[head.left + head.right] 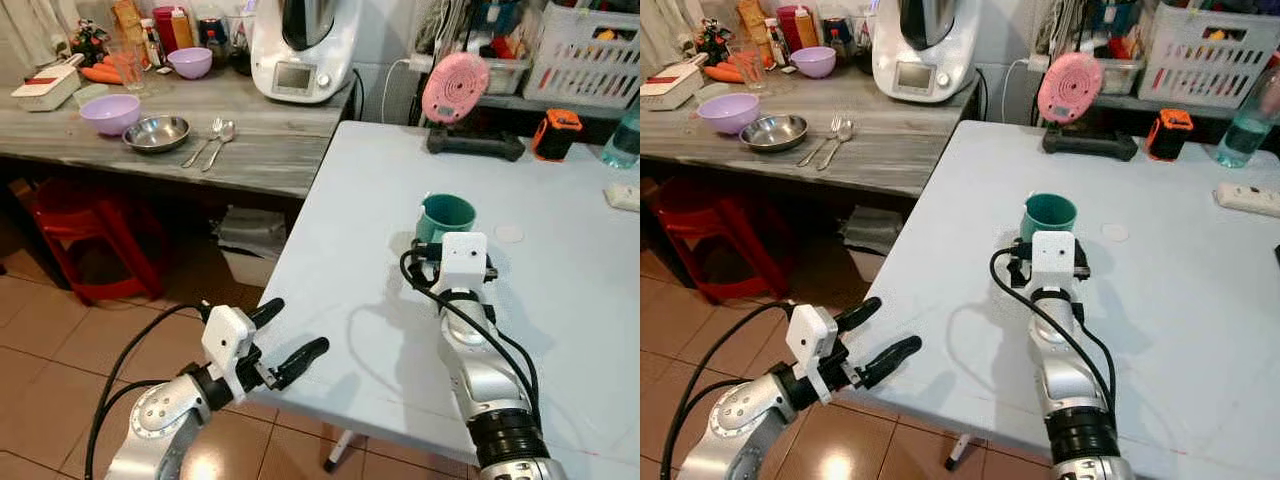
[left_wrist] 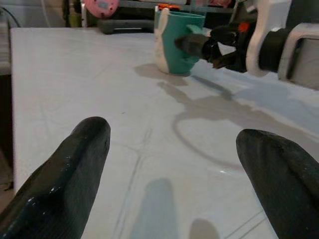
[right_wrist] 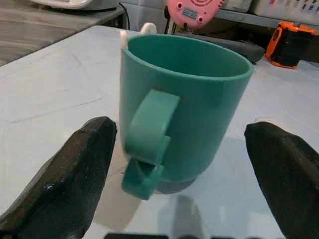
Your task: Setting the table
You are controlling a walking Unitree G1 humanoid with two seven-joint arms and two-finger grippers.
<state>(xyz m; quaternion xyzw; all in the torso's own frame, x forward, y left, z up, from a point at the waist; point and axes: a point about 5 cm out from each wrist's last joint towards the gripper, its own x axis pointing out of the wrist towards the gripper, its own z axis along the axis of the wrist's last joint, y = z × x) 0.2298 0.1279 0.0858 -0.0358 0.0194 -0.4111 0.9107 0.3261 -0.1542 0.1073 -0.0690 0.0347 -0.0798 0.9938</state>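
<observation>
Plainly, desk (image 1: 380, 300): pale, bearing the mug upright near its middle for a place setting.
Mug (image 3: 184, 104): teal, handle facing the right tool.
Right tool (image 3: 182, 164): spread wide, apparently not touching, probably just placed.
Left tool (image 1: 285, 335): spread, empty, at the desk's edge.

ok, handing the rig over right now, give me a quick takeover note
Right gripper: jaws open, one on each side of the teal mug, not touching it.
Left gripper: jaws open and empty, at the near edge of the light table.
Mug stands upright on the table, handle toward the right wrist.
On the side counter: purple bowl, steel bowl, fork and spoon.
Done: the mug is on the table.
Left: probably back the right gripper off the mug, then bring the bowls and cutlery over.
</observation>
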